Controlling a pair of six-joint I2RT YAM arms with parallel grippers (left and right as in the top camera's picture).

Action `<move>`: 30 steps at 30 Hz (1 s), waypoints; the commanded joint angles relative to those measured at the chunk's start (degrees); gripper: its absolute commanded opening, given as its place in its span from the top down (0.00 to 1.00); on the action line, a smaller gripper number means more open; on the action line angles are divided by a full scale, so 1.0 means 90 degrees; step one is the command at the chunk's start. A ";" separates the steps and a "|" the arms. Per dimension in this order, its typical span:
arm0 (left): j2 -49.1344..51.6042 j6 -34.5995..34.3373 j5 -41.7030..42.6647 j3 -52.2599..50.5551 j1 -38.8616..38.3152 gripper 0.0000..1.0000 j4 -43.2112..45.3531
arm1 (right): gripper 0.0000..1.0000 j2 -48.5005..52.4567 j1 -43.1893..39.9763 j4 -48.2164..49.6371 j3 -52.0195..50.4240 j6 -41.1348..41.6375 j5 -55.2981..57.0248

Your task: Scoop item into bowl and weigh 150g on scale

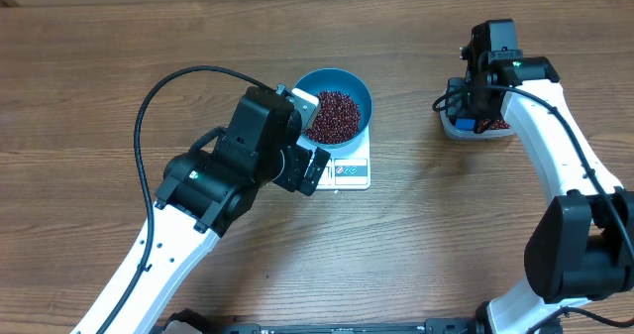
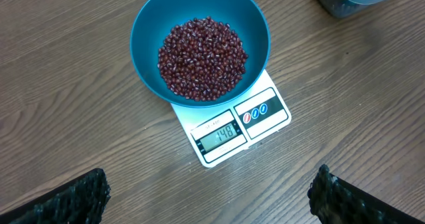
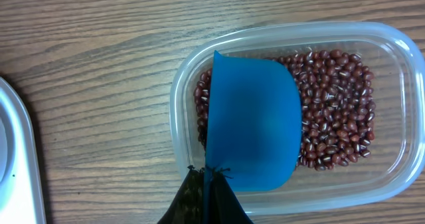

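**Bowl nearly at weight, a last pinch to go**

The beans [image 2: 201, 58] lie heaped in the blue bowl [image 2: 149, 24], which sits on the white scale [image 2: 272, 111] in the upper middle of the left wrist view. The display [image 2: 219, 133] at the scale's front edge seems to read 148, just short of the target. So most of the scooping looks done; what remains, by my reading, is a small top-up and a check of the figure.

The left claw [image 2: 209, 184] hangs above the scale's left edge, spread wide and holding nothing. At the right of the overhead view, well apart from the scale, the right claw [image 3: 206, 191] is pressed together on the blue scoop [image 3: 255, 117], held over the clear tub [image 3: 392, 44] with its supply of beans. No beans show on the scoop.
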 commanded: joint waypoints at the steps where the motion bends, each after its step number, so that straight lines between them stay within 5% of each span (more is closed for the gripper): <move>1: -0.0066 0.0078 0.0049 0.0104 0.0034 0.00 0.0015 | 0.96 -0.0012 -0.0068 -0.0022 -0.0061 -0.0024 -0.0085; 30: -0.0066 0.0078 0.0049 0.0104 0.0034 0.00 0.0015 | 0.96 -0.1059 -0.0843 -0.0017 0.0250 0.0002 -0.1037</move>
